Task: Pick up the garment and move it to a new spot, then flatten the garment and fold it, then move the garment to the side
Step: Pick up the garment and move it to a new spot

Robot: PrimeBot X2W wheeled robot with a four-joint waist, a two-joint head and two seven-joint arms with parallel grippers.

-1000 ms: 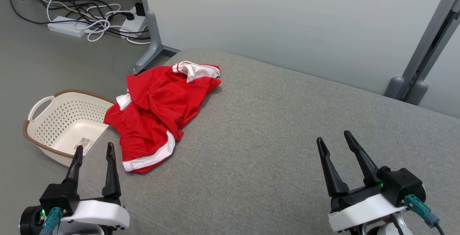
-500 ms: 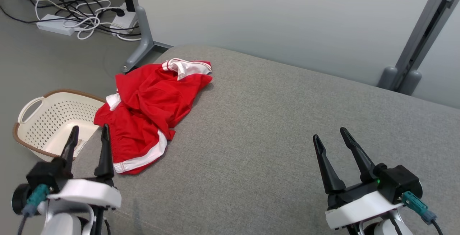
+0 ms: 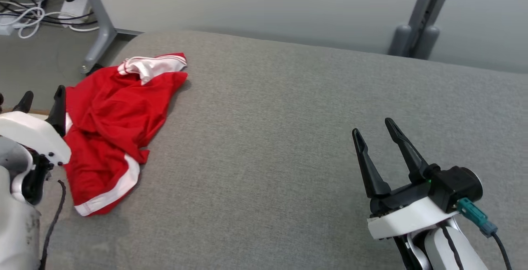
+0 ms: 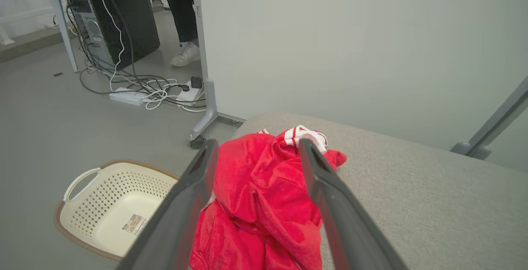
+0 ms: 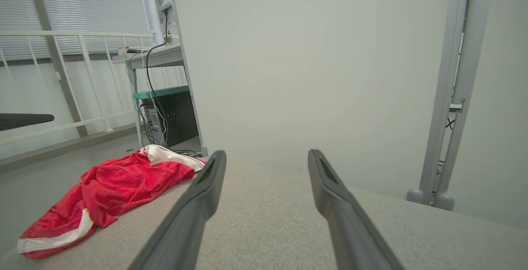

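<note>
Head view: crumpled garment (image 3: 113, 109), left gripper (image 3: 43, 95) just beside, jaws apart.

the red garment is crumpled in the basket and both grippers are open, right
No: the red garment lies crumpled on the grey cushion, not in the basket, per the left wrist view. Left gripper and right gripper are open.

A cream perforated plastic basket (image 4: 119, 189) with a brown rim is seen on the grey floor (image 4: 49, 129) beside the grey fabric-covered table (image 3: 288, 138). Tangled black and white cables (image 4: 144, 88) and a white power strip (image 4: 126, 96) are spread near a black computer tower (image 4: 119, 22). A person's white shoe (image 4: 185, 55) is seen by the pale partition panel (image 4: 330, 47).
</note>
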